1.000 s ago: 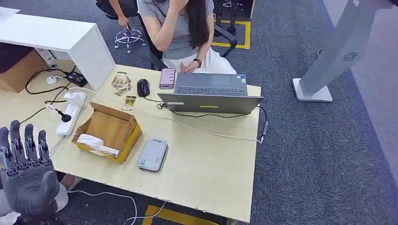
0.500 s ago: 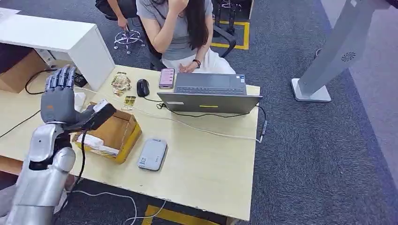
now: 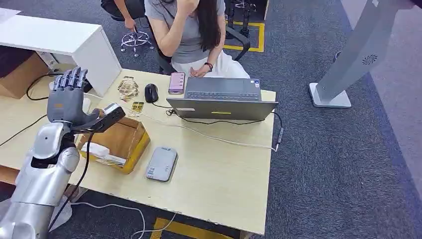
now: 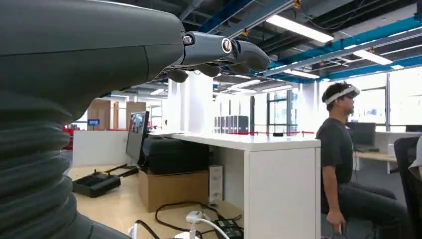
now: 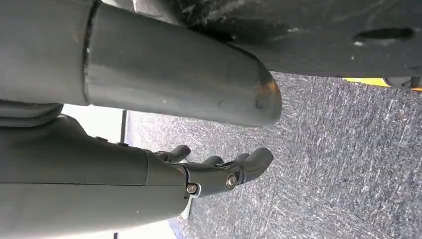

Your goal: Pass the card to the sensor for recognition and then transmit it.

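The left hand (image 3: pixel 67 102) is raised above the cardboard box (image 3: pixel 117 140), fingers spread upward and nothing gripped. The card cannot be made out; white items in the box are partly hidden by the arm. The grey sensor (image 3: pixel 162 164) lies flat on the desk (image 3: pixel 224 184) beside the box. The right hand (image 5: pixel 219 172) is seen over carpet, fingers loosely apart, empty.

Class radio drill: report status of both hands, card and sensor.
Left hand open, raised over cardboard box. Right hand open, hanging. Card not identifiable. Grey sensor unobstructed.
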`<state>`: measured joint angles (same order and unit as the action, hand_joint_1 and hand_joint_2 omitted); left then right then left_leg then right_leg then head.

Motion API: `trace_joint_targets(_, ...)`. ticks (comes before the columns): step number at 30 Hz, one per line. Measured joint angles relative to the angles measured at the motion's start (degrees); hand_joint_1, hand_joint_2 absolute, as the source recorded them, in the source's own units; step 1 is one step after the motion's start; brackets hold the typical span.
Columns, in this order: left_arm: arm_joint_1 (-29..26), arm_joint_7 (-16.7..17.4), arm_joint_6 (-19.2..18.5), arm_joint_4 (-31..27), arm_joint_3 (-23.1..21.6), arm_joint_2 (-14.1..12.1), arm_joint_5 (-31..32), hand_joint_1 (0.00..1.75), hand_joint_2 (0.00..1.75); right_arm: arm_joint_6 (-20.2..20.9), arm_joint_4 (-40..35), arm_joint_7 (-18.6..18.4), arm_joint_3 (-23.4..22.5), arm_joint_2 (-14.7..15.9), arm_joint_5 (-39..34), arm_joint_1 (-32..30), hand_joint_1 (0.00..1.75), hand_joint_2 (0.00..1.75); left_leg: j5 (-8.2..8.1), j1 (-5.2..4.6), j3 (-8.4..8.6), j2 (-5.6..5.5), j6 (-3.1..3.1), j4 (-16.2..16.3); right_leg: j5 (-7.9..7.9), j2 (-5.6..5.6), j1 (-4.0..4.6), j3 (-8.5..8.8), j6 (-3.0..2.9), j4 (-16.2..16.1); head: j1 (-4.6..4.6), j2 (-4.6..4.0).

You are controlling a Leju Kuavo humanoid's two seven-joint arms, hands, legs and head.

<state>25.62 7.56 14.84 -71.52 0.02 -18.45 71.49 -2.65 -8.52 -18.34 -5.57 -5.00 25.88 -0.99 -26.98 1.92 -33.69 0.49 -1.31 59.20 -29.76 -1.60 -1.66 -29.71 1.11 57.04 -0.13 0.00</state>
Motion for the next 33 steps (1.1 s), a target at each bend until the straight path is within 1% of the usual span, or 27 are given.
trace_joint_targets(8, 0.01, 0.04, 0.0, 0.79, 0.0, -0.04, 0.0, 0.0, 1.75, 0.02, -0.04, 0.02, 0.0, 0.11, 0.0, 0.03, 0.0, 0.0, 0.0, -0.01, -0.01, 0.0, 0.0, 0.01, 0.0, 0.0, -0.01, 0.0, 0.0, 0.0, 0.0, 0.0)
trace_joint_targets(15, -0.01, 0.11, -0.7, 1.14, -0.02, -0.04, -0.02, 0.0, 1.75, 0.79, -0.07, 0.96, 0.0, 0.22, 0.22, 0.03, 0.0, 0.0, 0.0, 0.0, -0.02, 0.0, 0.0, 0.0, 0.0, 0.0, 0.0, -0.01, 0.0, 0.0, 0.0, 0.0)
trace_joint_targets(33, -1.67, 0.11, -0.52, 0.07, -0.02, -1.01, -0.46, 0.0, 1.75, 0.61, -0.07, 1.33, 0.0, 0.39, 0.26, 0.02, 0.0, 0.0, 0.0, 0.0, -0.04, -0.02, 0.0, 0.0, 0.0, -0.03, 0.0, 0.01, 0.0, 0.0, 0.0, 0.0)
